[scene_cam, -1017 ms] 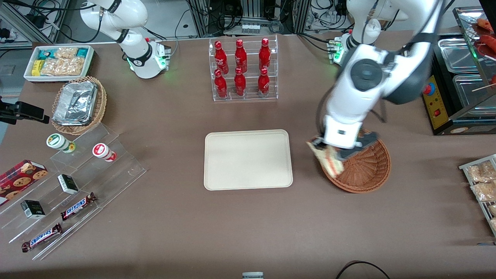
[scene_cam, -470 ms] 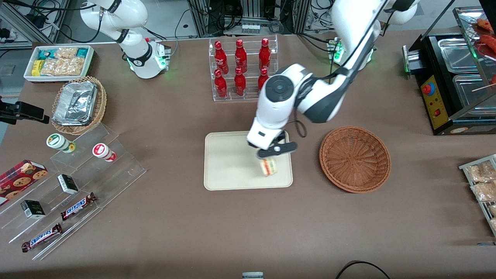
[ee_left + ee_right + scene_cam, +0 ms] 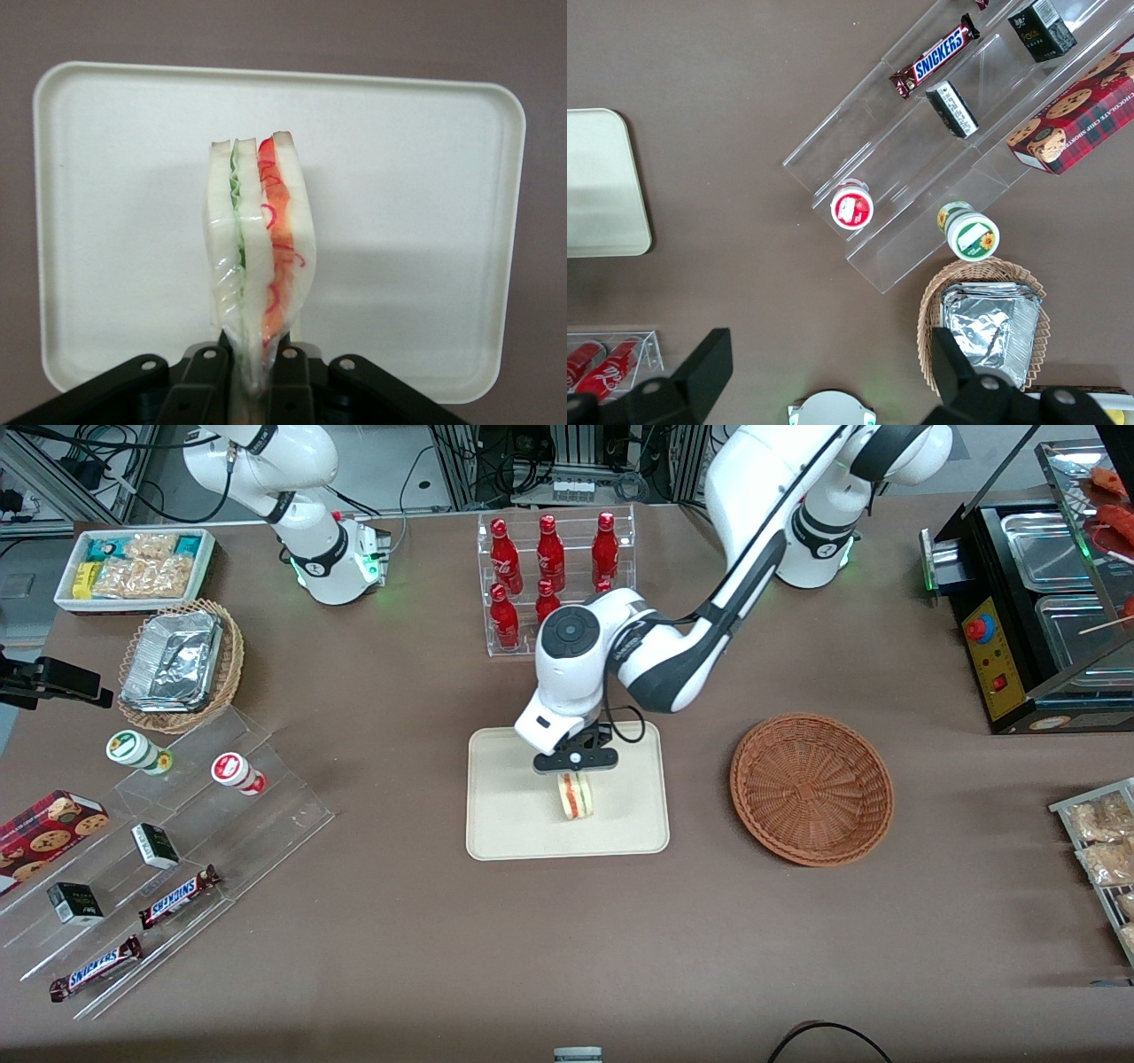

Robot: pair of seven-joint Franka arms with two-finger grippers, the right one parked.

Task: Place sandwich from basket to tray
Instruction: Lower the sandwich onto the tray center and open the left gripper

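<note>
Hanging upright from gripper [image 3: 252,363], sandwich [image 3: 257,248], above tray [image 3: 425,221]

1. A clear rack [image 3: 556,584] of red bottles [image 3: 549,553] stands on the brown tabletop [image 3: 399,921].
2. A tan wicker basket [image 3: 182,666] holds foil containers [image 3: 173,660], toward the parked arm's end.
3. A white bin [image 3: 135,569] of snack packets sits farther from the front camera than that basket.
4. A clear stepped stand [image 3: 168,868] carries two Snickers bars [image 3: 177,895], small dark boxes [image 3: 155,845], two round tubs [image 3: 237,772] and a cookie box [image 3: 49,828].
5. Bagged snacks [image 3: 1099,841] lie at the working arm's end.
</note>
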